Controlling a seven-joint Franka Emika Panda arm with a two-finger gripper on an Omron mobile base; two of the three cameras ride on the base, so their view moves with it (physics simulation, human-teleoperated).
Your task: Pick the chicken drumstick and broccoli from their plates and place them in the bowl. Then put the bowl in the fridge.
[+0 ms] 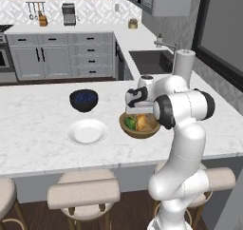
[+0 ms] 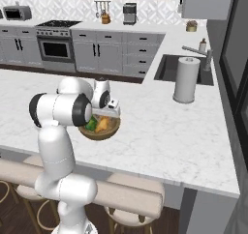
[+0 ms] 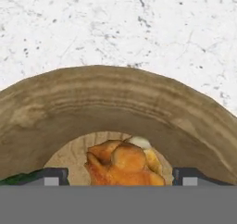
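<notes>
The pincer (image 3: 118, 174) hangs low over the wooden bowl (image 3: 115, 102), its two dark fingertips (image 3: 51, 176) standing wide apart at either side of the chicken drumstick (image 3: 124, 165), which lies on the bowl's pale floor right between them and just ahead; the tips do not press on the meat, so the pincer is released and holds nothing. Close beside one fingertip, at the bowl's inner edge, a sliver of dark green shows: the broccoli (image 3: 21, 178). Past the drumstick rises the bowl's far wall, and beyond that lies the speckled white marble counter (image 3: 118, 24). From the left base view the hand sits directly above the bowl (image 1: 142, 130), with the broccoli (image 1: 129, 123) and the drumstick (image 1: 141, 123) side by side under it. Off to one side of the pincer, apart from the bowl, lies the white plate (image 1: 87, 131), and farther back stands a small dark blue bowl (image 1: 84, 100). In the right base view the bowl (image 2: 100, 130) rests just below the hand, green and orange pieces inside it, with a paper towel roll (image 2: 186, 79) well away by the sink (image 2: 167, 66).
</notes>
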